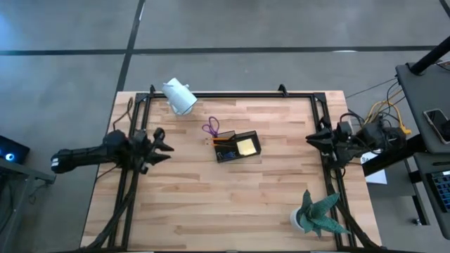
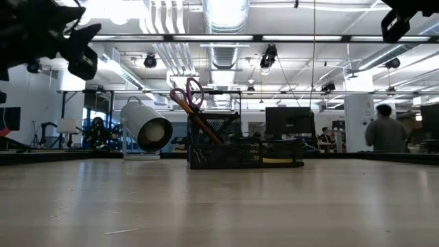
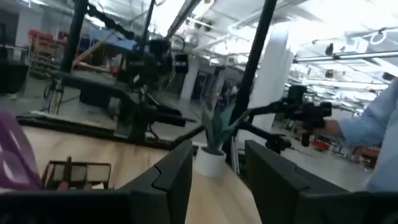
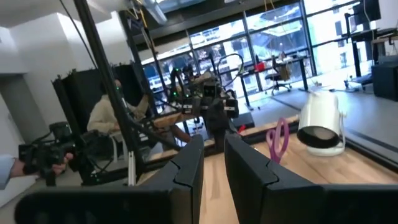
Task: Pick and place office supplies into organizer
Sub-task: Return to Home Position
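Observation:
The organizer (image 1: 238,147) is a dark mesh box standing at mid-table; it also shows in the low view (image 2: 247,152) and the left wrist view (image 3: 78,174). Purple-handled scissors (image 1: 211,128) (image 2: 189,92) stick up out of its left compartment, handles up, leaning beside an orange pencil (image 2: 200,122). A yellow sticky-note pad (image 1: 246,146) lies in its right compartment. My left gripper (image 1: 163,140) (image 3: 217,155) hovers open near the table's left edge, pointing toward the organizer. My right gripper (image 1: 313,138) (image 4: 214,142) hovers near the right edge, open by a narrow gap. Both hold nothing.
A white cylindrical lamp stands at the far left of the table. A green plant in a white pot (image 1: 320,214) (image 3: 214,134) stands at the near right corner. Black frame rails (image 1: 232,94) run along the table's far, left and right edges.

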You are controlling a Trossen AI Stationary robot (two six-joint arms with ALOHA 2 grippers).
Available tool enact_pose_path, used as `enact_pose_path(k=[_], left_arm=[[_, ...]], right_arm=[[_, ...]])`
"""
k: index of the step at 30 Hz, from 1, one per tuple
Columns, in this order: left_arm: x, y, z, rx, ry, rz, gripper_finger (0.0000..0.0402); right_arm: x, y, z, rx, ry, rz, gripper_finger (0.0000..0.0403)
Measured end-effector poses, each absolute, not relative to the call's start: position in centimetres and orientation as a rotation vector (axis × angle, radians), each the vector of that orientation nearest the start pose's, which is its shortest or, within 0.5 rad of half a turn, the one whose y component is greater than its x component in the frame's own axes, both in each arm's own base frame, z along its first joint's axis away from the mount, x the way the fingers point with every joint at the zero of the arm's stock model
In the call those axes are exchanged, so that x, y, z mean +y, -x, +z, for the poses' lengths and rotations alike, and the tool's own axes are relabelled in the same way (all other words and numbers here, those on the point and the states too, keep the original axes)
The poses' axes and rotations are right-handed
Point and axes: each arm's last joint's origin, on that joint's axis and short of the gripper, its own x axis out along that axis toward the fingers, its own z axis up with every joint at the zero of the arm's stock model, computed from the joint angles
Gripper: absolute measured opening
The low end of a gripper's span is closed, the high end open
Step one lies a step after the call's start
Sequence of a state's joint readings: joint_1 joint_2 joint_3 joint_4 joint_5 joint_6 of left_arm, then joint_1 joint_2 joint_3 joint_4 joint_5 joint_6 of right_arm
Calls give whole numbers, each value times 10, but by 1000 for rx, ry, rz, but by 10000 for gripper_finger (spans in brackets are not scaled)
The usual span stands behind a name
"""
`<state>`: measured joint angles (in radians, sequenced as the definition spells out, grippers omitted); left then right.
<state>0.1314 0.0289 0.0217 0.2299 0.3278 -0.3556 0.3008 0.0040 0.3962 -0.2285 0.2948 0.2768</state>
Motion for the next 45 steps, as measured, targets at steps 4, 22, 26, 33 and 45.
enact_pose_path(k=[4,22,26,33,45], left_arm=[[7,-96,187,-190,215,-109,129],[10,-98,170,-46,172,24,129],[10,-98,171,-48,171,15,129],[10,-98,172,-60,171,16,129],[10,-98,172,-69,195,15,129]], right_arm=[[9,-57,262,-133,-311,24,59],[12,-65,237,0,-246,40,59],[13,-67,233,2,-251,39,59],[16,-77,218,-39,-240,43,59],[21,-91,187,-116,-256,79,59]])
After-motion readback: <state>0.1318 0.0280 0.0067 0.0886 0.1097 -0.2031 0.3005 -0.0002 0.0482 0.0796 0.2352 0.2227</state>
